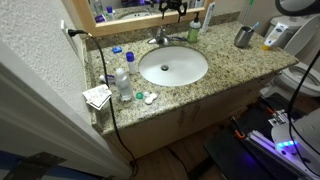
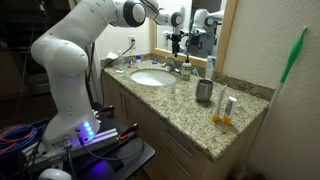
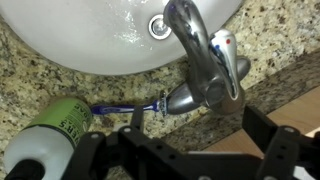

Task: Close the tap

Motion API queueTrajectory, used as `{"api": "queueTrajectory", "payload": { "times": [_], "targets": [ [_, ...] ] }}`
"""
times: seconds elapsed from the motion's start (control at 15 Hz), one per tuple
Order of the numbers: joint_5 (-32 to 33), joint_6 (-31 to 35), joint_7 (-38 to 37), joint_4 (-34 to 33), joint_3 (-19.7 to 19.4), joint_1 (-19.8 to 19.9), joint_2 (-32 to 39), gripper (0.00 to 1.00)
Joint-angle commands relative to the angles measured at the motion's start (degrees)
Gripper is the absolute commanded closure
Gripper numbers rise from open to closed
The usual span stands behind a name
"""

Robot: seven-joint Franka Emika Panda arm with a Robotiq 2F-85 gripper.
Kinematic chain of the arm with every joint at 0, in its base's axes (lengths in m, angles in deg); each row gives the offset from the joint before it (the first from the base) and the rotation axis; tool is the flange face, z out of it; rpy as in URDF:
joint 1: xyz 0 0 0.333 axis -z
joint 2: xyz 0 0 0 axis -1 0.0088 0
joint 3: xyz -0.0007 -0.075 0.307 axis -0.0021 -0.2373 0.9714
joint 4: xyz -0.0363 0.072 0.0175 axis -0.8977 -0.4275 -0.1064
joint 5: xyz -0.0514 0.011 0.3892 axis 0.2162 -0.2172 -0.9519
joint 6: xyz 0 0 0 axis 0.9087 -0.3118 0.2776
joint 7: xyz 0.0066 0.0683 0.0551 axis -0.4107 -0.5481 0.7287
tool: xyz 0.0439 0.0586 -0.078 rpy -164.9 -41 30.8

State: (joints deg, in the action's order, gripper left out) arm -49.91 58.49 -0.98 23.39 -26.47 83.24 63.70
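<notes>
The tap [image 3: 205, 60] is a shiny chrome faucet with a curved spout over the white oval basin [image 3: 80, 40]. Its handle carries a red and blue mark. In the wrist view my gripper [image 3: 200, 135] is open, its two black fingers spread wide just behind the tap's base and touching nothing. In both exterior views the gripper [image 1: 172, 8] [image 2: 177, 42] hangs above the tap [image 1: 160, 38] [image 2: 184, 68] at the back of the basin [image 1: 173, 67] [image 2: 150, 77].
A green bottle [image 3: 50, 130] and a blue razor [image 3: 120, 107] lie right of the tap. A grey metal cup [image 1: 243, 37] [image 2: 204, 91] and a clear bottle with a blue cap [image 1: 122, 82] stand on the granite counter [image 1: 225, 60]. The mirror frame is close behind.
</notes>
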Motion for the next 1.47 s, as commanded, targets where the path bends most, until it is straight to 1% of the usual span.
{"api": "queueTrajectory", "payload": {
  "times": [0.0, 0.13, 0.2, 0.47, 0.53, 0.67, 0.8, 0.93, 1.0, 1.13, 1.4],
  "targets": [
    [-3.02, 1.13, 4.38, 1.77, 2.42, 1.58, -1.39, 0.00],
    [-3.01, -2.28, 5.79, 1.76, 2.50, 1.33, -1.41, 0.00],
    [-1.98, -0.34, 3.17, 0.01, 1.22, 0.32, -0.05, 0.00],
    [-2.02, -1.40, 4.14, 0.02, 1.60, 0.35, -0.06, 0.00],
    [-1.45, -6.64, 3.56, -2.92, 0.36, -0.52, 1.86, 0.00],
    [-2.22, -12.42, 7.36, -3.28, 1.78, -0.01, 1.86, 0.00],
    [-1.83, -15.62, 9.33, -2.59, 2.55, 0.26, 0.91, 0.00],
    [-1.06, -18.53, 8.95, -2.78, 1.99, -0.19, 0.59, 0.00],
    [-1.69, -15.42, 7.92, -1.88, 2.01, -0.21, 0.79, 0.00],
    [-1.68, -15.69, 7.86, -2.00, 2.01, -0.22, 0.80, 0.00],
    [-0.17, -14.08, 3.86, -1.86, 0.64, -1.06, 1.22, 0.00]
  ]
}}
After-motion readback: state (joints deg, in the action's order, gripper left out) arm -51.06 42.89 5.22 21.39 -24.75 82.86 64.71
